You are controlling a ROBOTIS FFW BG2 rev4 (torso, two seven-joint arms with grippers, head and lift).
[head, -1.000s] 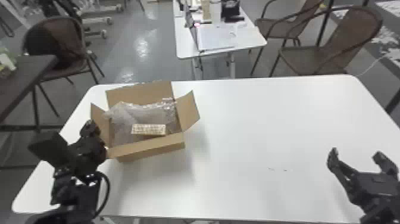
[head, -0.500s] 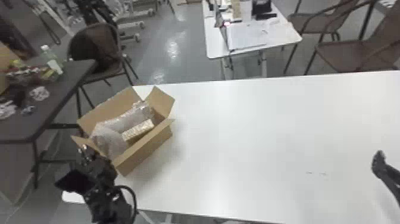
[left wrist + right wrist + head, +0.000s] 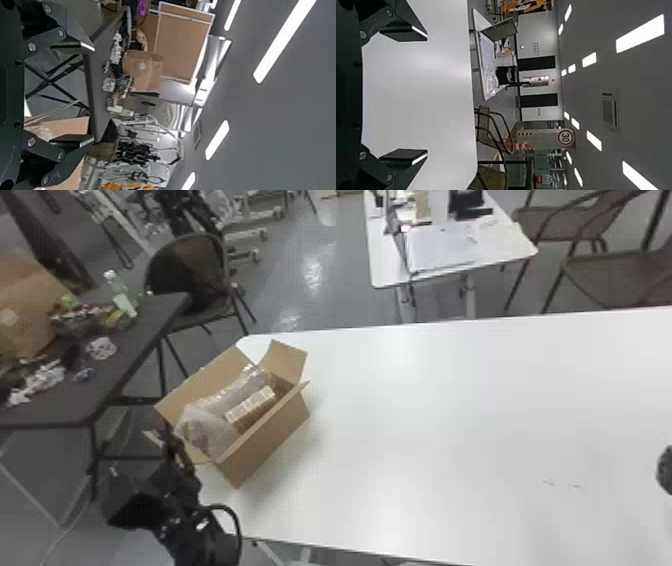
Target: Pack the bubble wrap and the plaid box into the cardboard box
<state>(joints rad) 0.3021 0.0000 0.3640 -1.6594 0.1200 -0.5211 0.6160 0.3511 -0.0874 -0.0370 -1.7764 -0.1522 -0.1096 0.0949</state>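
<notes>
Left hand (image 3: 175,450), lower left of frame, just beside the near-left flap of the box; contact can't be told. Its 2 fingers are spread, nothing between, per left wrist view. Right hand (image 3: 665,470) pokes in at the right edge, 2 fingers also spread and empty per right wrist view. White counter (image 3: 425,415) spans center to right. On it, left of center: 1 cardboard box (image 3: 270,445), flaps open. Inside: plaid box (image 3: 250,405), tilted, next to the near-right wall, and bubble wrap (image 3: 205,430) beside it, toward the left. Farther, upper left: dark table (image 3: 125,365), 1 chair (image 3: 185,265).
</notes>
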